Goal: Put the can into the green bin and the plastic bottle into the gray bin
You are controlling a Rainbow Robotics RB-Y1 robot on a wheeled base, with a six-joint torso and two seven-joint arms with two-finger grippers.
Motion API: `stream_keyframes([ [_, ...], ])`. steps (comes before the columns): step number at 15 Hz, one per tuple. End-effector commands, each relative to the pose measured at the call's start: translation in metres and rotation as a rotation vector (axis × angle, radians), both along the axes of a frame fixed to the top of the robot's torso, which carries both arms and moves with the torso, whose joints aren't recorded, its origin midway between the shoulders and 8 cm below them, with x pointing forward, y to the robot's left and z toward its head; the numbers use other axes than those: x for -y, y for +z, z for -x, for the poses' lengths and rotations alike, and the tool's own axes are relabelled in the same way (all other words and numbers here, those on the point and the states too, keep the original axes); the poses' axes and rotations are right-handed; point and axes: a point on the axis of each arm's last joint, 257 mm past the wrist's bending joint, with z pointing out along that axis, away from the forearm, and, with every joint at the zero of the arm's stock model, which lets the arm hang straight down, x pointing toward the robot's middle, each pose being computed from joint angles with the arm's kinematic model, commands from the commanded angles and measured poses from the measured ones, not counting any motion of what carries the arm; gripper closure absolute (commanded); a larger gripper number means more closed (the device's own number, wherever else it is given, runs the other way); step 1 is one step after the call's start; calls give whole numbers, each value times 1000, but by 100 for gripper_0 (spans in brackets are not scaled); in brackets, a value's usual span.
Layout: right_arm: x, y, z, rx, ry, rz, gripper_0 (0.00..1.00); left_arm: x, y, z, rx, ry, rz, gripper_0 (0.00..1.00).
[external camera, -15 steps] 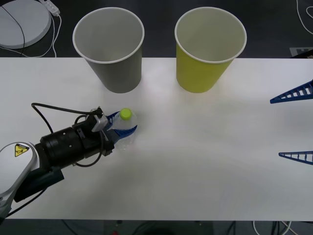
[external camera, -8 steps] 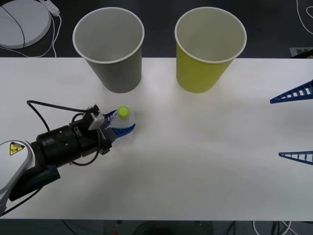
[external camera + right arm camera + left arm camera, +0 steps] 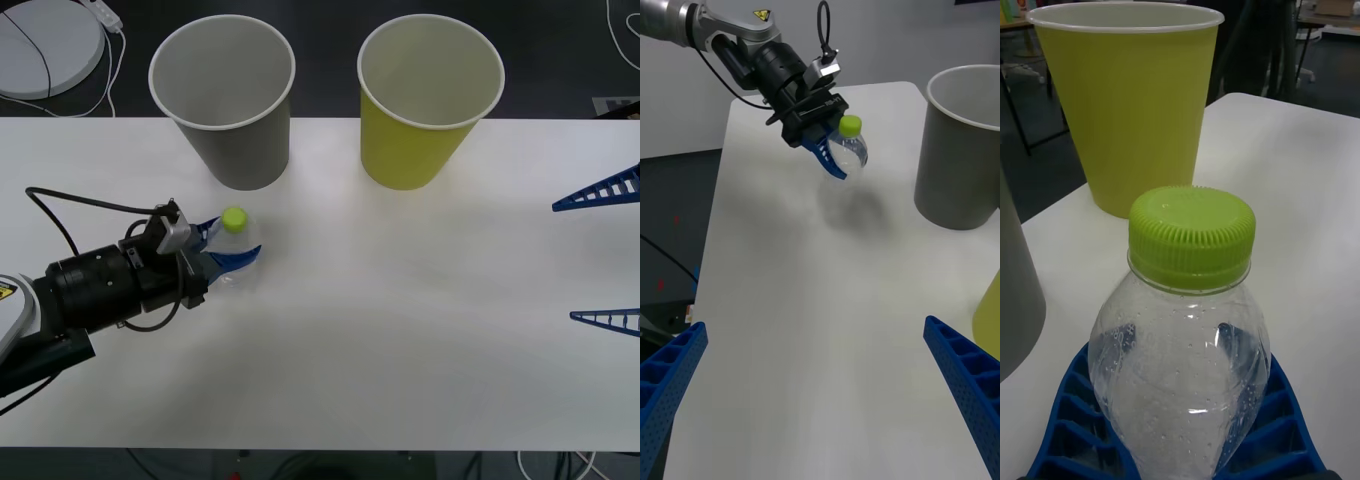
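Note:
My left gripper (image 3: 238, 242) is shut on the plastic bottle (image 3: 234, 219), a small clear one with a lime-green cap. The bottle is upright and held just above the white table (image 3: 400, 330), in front of the gray bin (image 3: 235, 130). The right wrist view shows the plastic bottle (image 3: 851, 150) in the left gripper (image 3: 831, 154), with its shadow on the table below. The green bin (image 3: 420, 140) stands to the right of the gray bin, both at the table's far edge. My right gripper (image 3: 608, 255) is open at the right edge. The can is out of view.
A white round disc (image 3: 40, 40) with a cable lies on the floor beyond the table's far left corner. A black cable (image 3: 80, 205) loops off my left wrist. The bins stand apart with a gap between them.
My left gripper has drawn back to the left with the bottle in it, and the bottle now sits a little farther from me and closer to the gray bin's left side. The right arm has not moved.

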Motion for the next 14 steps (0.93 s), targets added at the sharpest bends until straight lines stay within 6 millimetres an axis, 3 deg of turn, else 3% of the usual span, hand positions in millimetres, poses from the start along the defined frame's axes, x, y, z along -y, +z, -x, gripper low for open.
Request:
stream_keyframes([
  [1, 0, 0, 0, 0, 0, 0, 0, -15, 11, -4, -15, 23, 11, 100],
  [7, 0, 0, 0, 0, 0, 0, 0, -43, 28, -21, 2, 117, 44, 100],
  [14, 0, 0, 0, 0, 0, 0, 0, -66, 41, -21, 9, 220, 62, 100],
])
